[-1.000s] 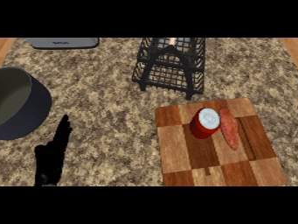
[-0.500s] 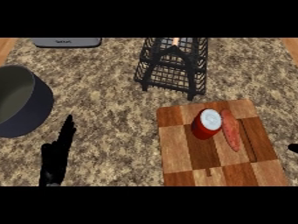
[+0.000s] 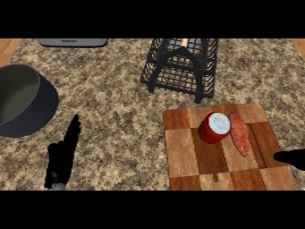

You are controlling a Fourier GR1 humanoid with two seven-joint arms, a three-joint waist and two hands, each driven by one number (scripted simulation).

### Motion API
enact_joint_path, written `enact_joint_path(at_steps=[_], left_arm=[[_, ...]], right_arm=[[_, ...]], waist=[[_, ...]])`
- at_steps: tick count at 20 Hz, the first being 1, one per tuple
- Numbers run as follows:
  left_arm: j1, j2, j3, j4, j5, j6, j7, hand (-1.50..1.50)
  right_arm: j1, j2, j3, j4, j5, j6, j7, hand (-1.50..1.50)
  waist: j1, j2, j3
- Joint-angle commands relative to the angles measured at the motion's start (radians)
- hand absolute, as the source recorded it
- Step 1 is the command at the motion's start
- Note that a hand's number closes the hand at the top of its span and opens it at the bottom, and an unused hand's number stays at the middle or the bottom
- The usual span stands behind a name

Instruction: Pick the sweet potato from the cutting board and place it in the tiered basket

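Note:
The sweet potato (image 3: 240, 134), long and orange-pink, lies on the checkered wooden cutting board (image 3: 188, 156), right beside a red can with a white lid (image 3: 215, 127). The black wire tiered basket (image 3: 181, 67) stands behind the board at the top centre. My right hand (image 3: 301, 159) comes in from the right edge, its tip over the board's right rim, just right of and below the sweet potato; its fingers are not readable. My left hand (image 3: 63, 154) rests open at the lower left, fingers straight, holding nothing.
A dark grey pot (image 3: 13, 100) stands at the left. A grey appliance (image 3: 72, 42) sits at the top left edge. The speckled counter (image 3: 115, 120) runs between pot, basket and board.
My right hand has dropped from the right edge and moved leftward to the board's right rim. The left hand has shifted slightly. The sweet potato and can have not moved.

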Motion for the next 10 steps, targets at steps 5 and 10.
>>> enact_joint_path(at_steps=[5,10], left_arm=[[0.022,0.0,0.041,-0.004,-0.011,-0.027,0.01,0.0],[-0.035,-0.027,0.023,-0.001,-0.025,-0.015,0.064,0.0]], right_arm=[[-0.116,0.128,0.145,0.038,0.218,0.064,0.184,-1.5],[-0.181,0.17,0.229,0.191,0.26,0.136,0.206,-1.5]], waist=[[-0.01,-0.001,0.001],[-0.007,0.0,0.002]])
